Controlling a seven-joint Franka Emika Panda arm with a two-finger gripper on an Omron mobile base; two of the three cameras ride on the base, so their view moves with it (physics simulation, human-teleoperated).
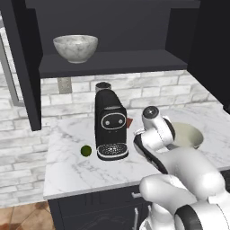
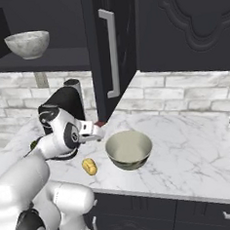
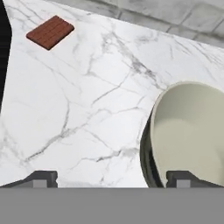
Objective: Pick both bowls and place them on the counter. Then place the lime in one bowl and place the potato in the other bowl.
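The olive-beige bowl [image 2: 129,150] [image 1: 188,136] [image 3: 192,131] stands upright on the white marble counter [image 2: 198,159] [image 1: 67,170] [image 3: 65,109]. My gripper [image 2: 98,132] [image 3: 113,179] hangs open just left of it. In the hand view the fingertips [image 3: 41,178] stand wide apart, and the bowl's near rim passes between them untouched. High on the dark shelf sits the white-grey marbled bowl [image 1: 75,47] [image 2: 28,44]. A dark green lime [image 1: 86,151] lies on the counter left of the coffee machine. Near the front edge, left of the olive bowl, rests the yellow potato [image 2: 89,166].
A black coffee machine [image 1: 110,123] [image 2: 67,103] stands mid-counter, close behind my arm. A small brown chocolate bar [image 3: 50,32] [image 1: 130,122] lies beside it. An open dark cabinet door [image 2: 113,53] hangs above the counter, and the shelf board [image 1: 112,63] juts out overhead.
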